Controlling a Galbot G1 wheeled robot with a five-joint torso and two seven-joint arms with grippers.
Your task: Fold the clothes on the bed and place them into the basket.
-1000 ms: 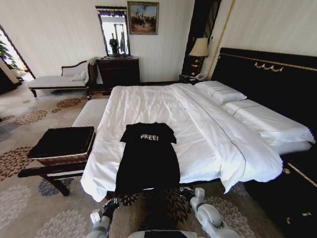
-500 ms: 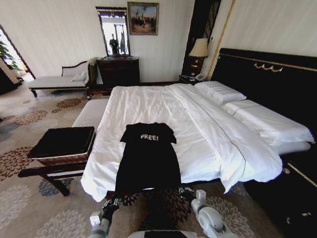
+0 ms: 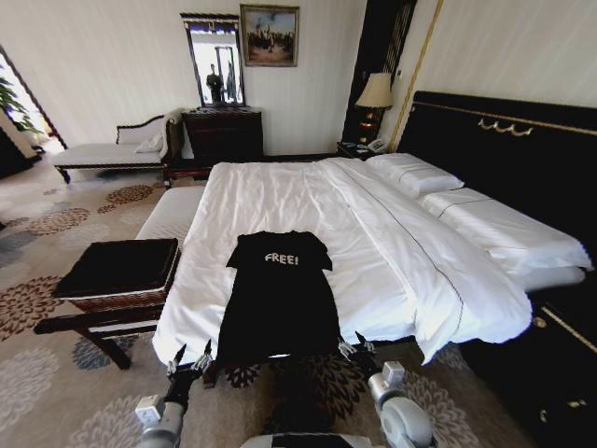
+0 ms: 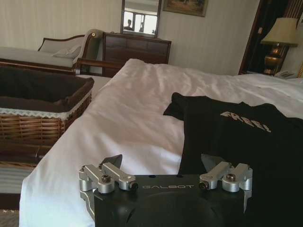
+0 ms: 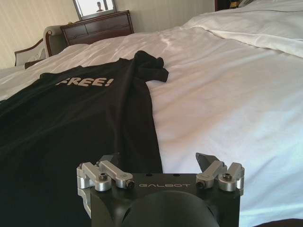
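A black T-shirt (image 3: 280,294) with white "FREE!" lettering lies flat on the white bed (image 3: 280,191), its hem hanging over the foot edge. My left gripper (image 3: 188,357) is open just left of the hem's left corner. In the left wrist view the left gripper (image 4: 162,163) faces the white duvet beside the shirt (image 4: 236,137). My right gripper (image 3: 356,345) is open by the hem's right corner. The right wrist view shows the right gripper (image 5: 158,160) low over the shirt (image 5: 71,113) edge. The brown wicker basket (image 3: 117,271) with its black lining (image 4: 38,118) stands left of the bed.
The basket rests on a dark wooden stand (image 3: 89,327). A cream bench (image 3: 173,210) lies beside the bed's left side. A chaise (image 3: 112,149) and a dresser (image 3: 224,131) stand against the far wall. The black headboard (image 3: 504,149) rises at the right. Patterned carpet (image 3: 56,392) surrounds me.
Both grippers have moved up and forward toward the shirt's hem, spreading apart: the left one outward to the left, the right one slightly right. The shirt has not moved.
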